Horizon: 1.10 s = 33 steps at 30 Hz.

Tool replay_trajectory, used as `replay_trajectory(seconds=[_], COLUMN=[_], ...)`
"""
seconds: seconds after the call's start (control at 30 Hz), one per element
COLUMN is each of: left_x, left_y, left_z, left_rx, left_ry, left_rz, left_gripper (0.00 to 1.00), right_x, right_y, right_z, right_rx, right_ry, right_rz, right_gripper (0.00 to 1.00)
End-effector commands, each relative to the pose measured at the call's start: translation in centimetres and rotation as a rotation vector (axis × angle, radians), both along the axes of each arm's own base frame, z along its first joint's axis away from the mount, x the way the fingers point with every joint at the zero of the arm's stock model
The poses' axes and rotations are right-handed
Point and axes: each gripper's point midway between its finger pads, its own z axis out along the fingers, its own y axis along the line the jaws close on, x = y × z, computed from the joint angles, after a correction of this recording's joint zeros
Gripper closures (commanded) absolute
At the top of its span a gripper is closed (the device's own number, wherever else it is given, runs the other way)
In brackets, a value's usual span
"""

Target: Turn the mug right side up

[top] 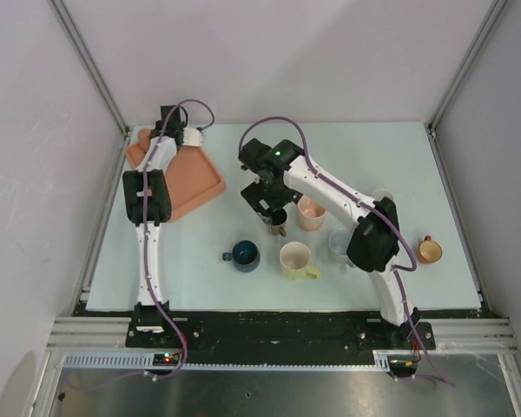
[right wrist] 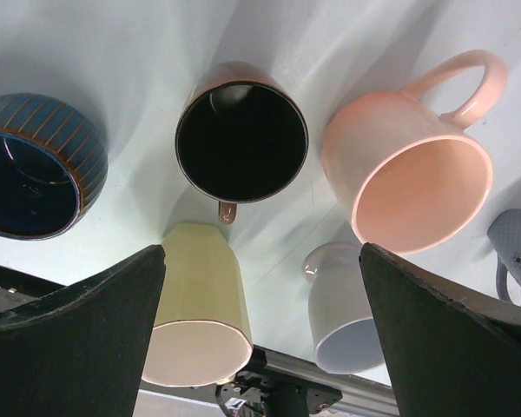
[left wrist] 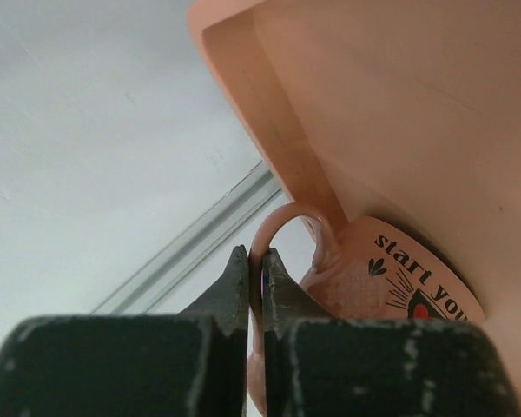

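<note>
Firmly, my left gripper (left wrist: pixel 253 269) was clamped on the thin handle loop of the pink mug (left wrist: pixel 391 291), whose printed side filled the lower right of the wrist view, against the peach tray (left wrist: pixel 399 104). Overhead, that spot was the tray's upper-left end. My right gripper (right wrist: pixel 262 252) hung with jaws wide apart above a dark mug (right wrist: pixel 241 143) on the worktop (right wrist: pixel 139 52) at mid-frame.

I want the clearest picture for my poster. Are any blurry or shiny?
Left wrist view: the left tool looms dark and soft, but lettering on the pink mug is sharp. Right wrist view: streaky glare on the table, the blue mug looks stretched. Top view: evenly lit.
</note>
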Motion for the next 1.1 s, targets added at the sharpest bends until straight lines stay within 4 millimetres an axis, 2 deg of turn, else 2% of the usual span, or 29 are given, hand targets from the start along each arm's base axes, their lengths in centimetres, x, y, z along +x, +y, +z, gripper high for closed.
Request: replay_trajectory(seconds=[0.0, 0.07, 0.13, 0.33, 0.47, 0.6, 0.73, 0.8, 0.9, 1.03, 1.07], left_x=[-0.4, -1.2, -2.3, -5.2, -7.1, -9.3, -11.6, -12.6, -13.9, -15.7, -16.1], left_y=[-1.4, -2.3, -3.0, -4.5, -6.6, -9.1, -11.9, -13.1, -14.7, -16.3, -16.6], left_z=[8.6, 9.6, 9.8, 9.3, 9.5, 9.5, 10.7, 11.7, 13.6, 15.5, 15.8], left_rx=[-0.208, -0.3, -0.376, -0.567, -0.794, -1.029, -1.251, -1.344, -1.459, -1.557, -1.574], left_ry=[-0.198, -0.222, -0.224, -0.211, -0.203, -0.16, -0.115, -0.097, -0.073, -0.042, -0.032], left_rz=[0.024, 0.029, 0.038, 0.091, 0.155, 0.23, 0.283, 0.302, 0.308, 0.303, 0.302], left_gripper=[1.0, 1.0, 1.0, 1.0, 1.0, 1.0, 1.0, 1.0, 1.0, 1.0, 1.0], right_x=[-0.5, -0.3, -0.1, 0.6, 2.5, 4.5, 6.5, 7.5, 9.2, 11.2, 11.6], right_y=[-1.9, -1.8, -1.7, -0.5, 2.7, 7.9, 12.2, 13.6, 15.4, 16.9, 17.2], right_z=[3.1, 3.8, 4.4, 5.8, 7.6, 11.0, 14.3, 15.4, 16.0, 15.8, 16.4], right_rx=[-0.015, 0.005, 0.027, 0.145, 0.333, 0.638, 0.967, 1.109, 1.268, 1.384, 1.413], right_ry=[-0.016, -0.036, -0.053, -0.1, -0.154, -0.193, -0.182, -0.168, -0.117, -0.033, -0.029], right_rz=[-0.008, -0.007, -0.012, -0.025, -0.047, -0.055, -0.076, -0.085, -0.096, -0.131, -0.122], right_gripper=[0.01, 0.01, 0.01, 0.01, 0.01, 0.01, 0.01, 0.0, 0.01, 0.01, 0.01])
